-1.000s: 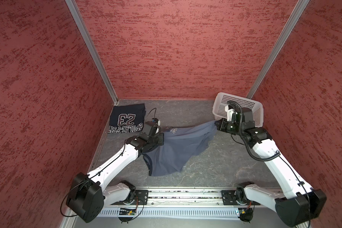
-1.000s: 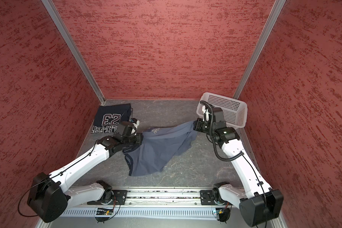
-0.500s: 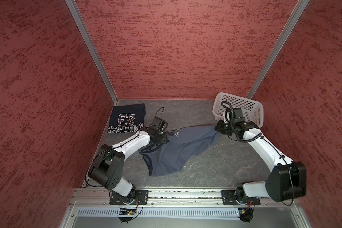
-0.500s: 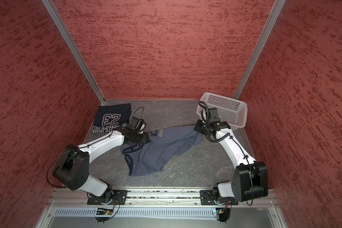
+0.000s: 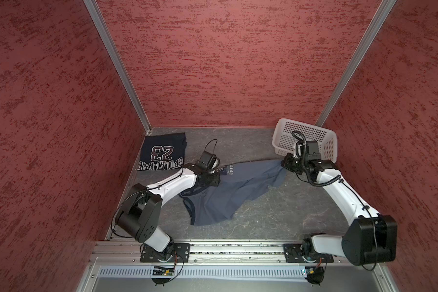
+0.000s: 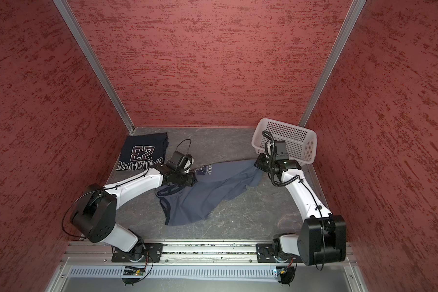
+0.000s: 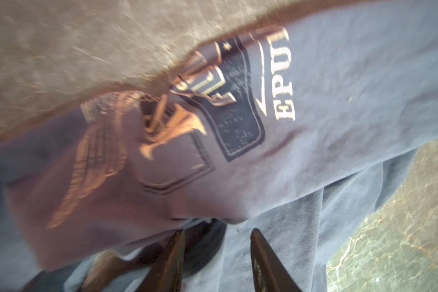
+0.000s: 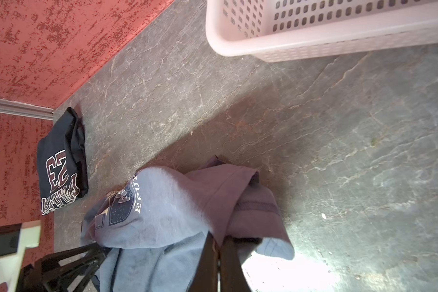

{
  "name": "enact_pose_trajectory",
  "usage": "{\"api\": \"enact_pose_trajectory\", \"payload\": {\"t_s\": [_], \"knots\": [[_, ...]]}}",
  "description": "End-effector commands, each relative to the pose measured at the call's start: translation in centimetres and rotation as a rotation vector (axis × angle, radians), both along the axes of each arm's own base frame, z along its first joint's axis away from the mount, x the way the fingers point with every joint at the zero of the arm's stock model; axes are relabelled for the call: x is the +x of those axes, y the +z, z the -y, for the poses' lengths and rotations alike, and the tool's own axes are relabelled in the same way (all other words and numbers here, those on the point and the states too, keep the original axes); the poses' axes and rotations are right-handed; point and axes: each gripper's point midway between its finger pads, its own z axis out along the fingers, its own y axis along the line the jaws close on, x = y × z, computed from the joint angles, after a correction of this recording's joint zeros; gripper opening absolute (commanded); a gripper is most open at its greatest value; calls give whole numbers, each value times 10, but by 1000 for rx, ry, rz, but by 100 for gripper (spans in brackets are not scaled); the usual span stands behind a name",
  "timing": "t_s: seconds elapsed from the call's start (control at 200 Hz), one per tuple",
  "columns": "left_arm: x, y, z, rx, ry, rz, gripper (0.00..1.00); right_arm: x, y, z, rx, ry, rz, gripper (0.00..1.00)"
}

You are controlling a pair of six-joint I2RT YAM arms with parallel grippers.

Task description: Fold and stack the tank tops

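Note:
A folded dark navy tank top [image 5: 162, 154] [image 6: 142, 151] [image 8: 61, 166] with a "23" print lies in the back left corner. The blue-grey tank top [image 5: 238, 187] [image 6: 213, 192] [image 7: 314, 126] [image 8: 162, 207] is spread crookedly across the middle of the floor, with its printed part folded over. My left gripper [image 5: 216, 177] [image 6: 191, 177] [image 7: 216, 231] stands open just over the top's left end, its fingers apart above the cloth. My right gripper [image 5: 283, 164] [image 6: 257, 163] [image 8: 219, 237] is shut on the top's right end, close to the basket.
A white perforated basket [image 5: 306, 131] [image 6: 288, 131] [image 8: 314, 43] leans in the back right corner, just behind my right wrist. Red walls enclose the grey stone-look floor [image 5: 276, 215] on three sides. A metal rail [image 5: 225, 252] with both arm bases runs along the front.
My left gripper has opened and let go of the blue-grey top's left end. Both arms have sunk lower, and the cloth's left part has settled onto the floor. The right gripper keeps its hold.

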Motion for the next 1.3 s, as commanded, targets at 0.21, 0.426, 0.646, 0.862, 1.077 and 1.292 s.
{"api": "enact_pose_trajectory", "payload": {"t_s": [0.21, 0.426, 0.646, 0.862, 1.077, 1.292], "knots": [[4, -11, -1, 163, -39, 28, 46, 6, 15, 1, 18, -4, 57, 0], [0, -8, 8, 176, -65, 44, 28, 6, 14, 5, 10, -12, 54, 0], [-5, -6, 1, 209, -56, 63, 18, 7, 14, 8, 7, -17, 55, 0], [-13, -16, 6, 225, -100, 28, 20, 9, 16, 9, 10, -20, 59, 0], [-16, -25, 16, 229, -141, -2, 30, 9, 14, 9, 10, -23, 56, 0], [-10, -26, 15, 253, -123, 19, 18, 8, 11, 10, 8, -23, 49, 0]]}}
